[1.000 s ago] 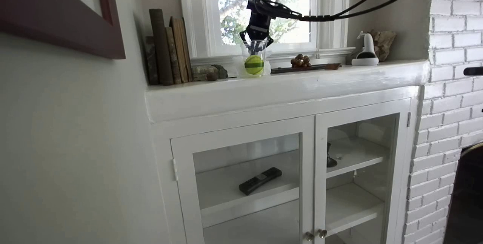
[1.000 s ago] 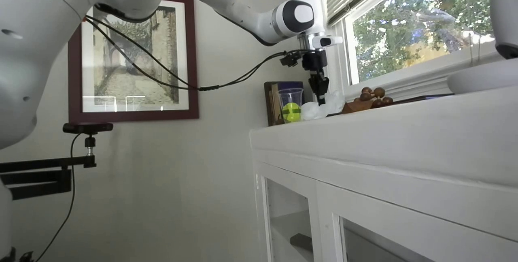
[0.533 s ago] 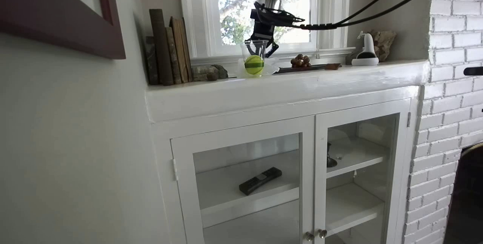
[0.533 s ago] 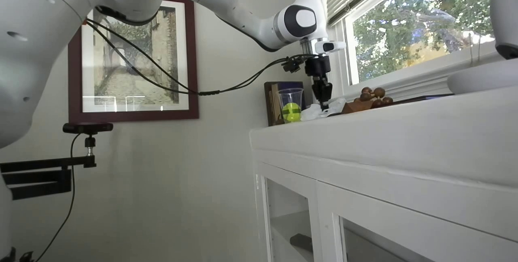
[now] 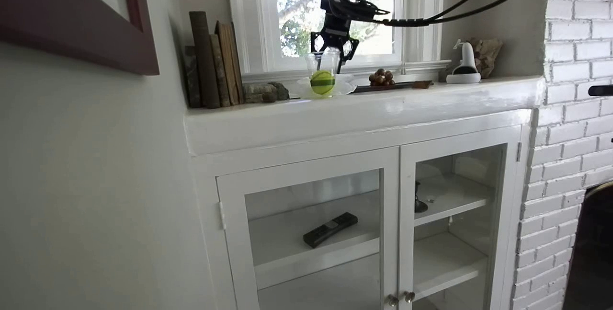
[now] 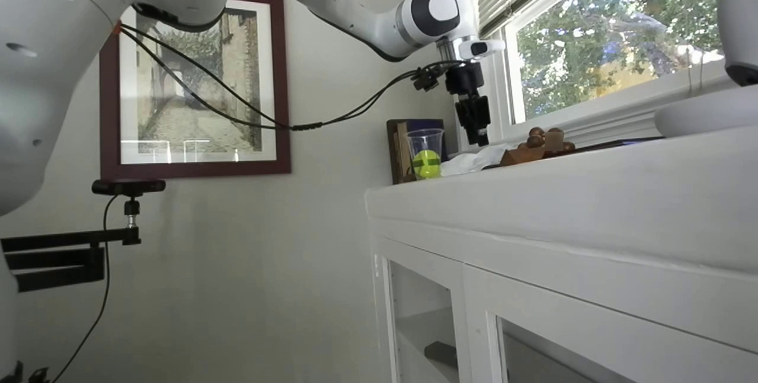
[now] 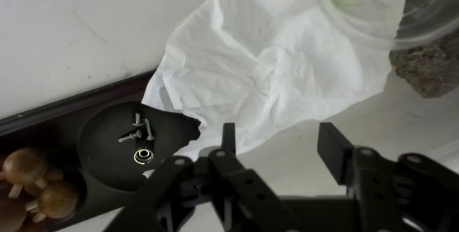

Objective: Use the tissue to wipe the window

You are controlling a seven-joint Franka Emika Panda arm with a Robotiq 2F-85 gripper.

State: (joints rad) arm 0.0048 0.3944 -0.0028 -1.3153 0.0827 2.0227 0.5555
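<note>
A crumpled white tissue (image 7: 258, 67) lies spread on the white ledge below the window; in an exterior view it shows as a low white heap (image 6: 471, 162). My gripper (image 7: 278, 138) stands open above the tissue's near edge, with nothing between its fingers. Both exterior views show the gripper (image 6: 478, 141) pointing down, its tips a little above the tissue. Behind the arm is the white-framed window (image 5: 297, 17), bright with green foliage; its glass (image 6: 604, 39) is partly visible beside the arm too.
A clear cup (image 6: 417, 139) holding a yellow-green ball (image 5: 323, 83) stands close by the tissue. A dark tray (image 7: 107, 156) with screws and a wooden-ball cluster (image 7: 57, 198) lies on the opposite side. Books (image 5: 210, 65), a stone (image 7: 430, 67) and a white device (image 5: 464, 68) line the ledge.
The gripper dipped towards the ledge, then opened and rose. The tissue, bunched up at the fingertips a second ago, now lies flatter on the ledge, apart from them.
</note>
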